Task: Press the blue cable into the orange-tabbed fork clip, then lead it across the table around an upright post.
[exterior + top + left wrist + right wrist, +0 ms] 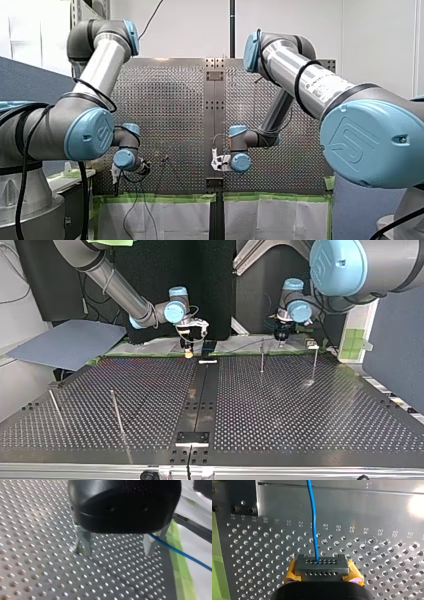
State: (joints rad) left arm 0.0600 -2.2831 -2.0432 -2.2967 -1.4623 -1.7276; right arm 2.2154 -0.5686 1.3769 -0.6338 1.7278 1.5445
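Note:
The thin blue cable [313, 517] comes out from between the yellow pads [292, 576] of my right gripper [322, 566], which is shut on it, and runs straight ahead over the perforated plate. In the left wrist view the blue cable [185, 555] passes just beside one metal finger [149, 544] of my left gripper [116, 547]. That gripper is open, with nothing between its fingers, and hangs close above the plate. In the top view my right gripper [188, 351] and my left gripper [281, 336] both stand at the table's far edge. I cannot make out the orange-tabbed clip.
Thin upright posts stand on the table [300, 415] in the top view: two at the far right [261, 357] [315, 362] and two at the near left [116, 412] [55, 407]. A black centre strip [200, 390] divides the table. Green tape [181, 570] lines its edge.

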